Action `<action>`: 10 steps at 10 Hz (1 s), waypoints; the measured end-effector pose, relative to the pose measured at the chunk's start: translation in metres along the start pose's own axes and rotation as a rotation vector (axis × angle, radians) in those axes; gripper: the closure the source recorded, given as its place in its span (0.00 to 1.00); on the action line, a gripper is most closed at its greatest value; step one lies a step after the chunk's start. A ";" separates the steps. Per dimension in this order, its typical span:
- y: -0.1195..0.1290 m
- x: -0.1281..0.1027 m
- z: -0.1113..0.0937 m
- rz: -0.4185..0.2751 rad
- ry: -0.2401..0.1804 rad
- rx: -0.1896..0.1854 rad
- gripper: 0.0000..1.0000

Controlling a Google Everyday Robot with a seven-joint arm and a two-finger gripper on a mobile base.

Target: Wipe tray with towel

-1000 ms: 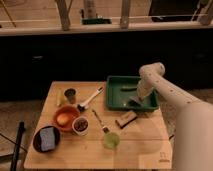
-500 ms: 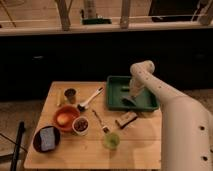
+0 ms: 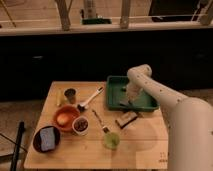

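Table, wooden: green cup near front edge, orange bowl behind it, both unmoved. Tray, dark green, far right corner, unmoved. Gripper down inside tray, slightly nearer its near rim than a second ago; grip state cannot be told.

On a wooden table are set an orange bowl, a small bowl with dark contents, a dark dish holding a blue sponge, a green cup, a dark cup, a white-handled utensil and a brown block.
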 end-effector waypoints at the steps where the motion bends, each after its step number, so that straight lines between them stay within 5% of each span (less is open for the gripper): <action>1: 0.011 -0.001 -0.003 0.003 0.006 -0.003 1.00; 5: 0.040 0.034 -0.010 0.088 0.055 -0.008 1.00; 10: 0.010 0.070 -0.013 0.153 0.107 0.011 1.00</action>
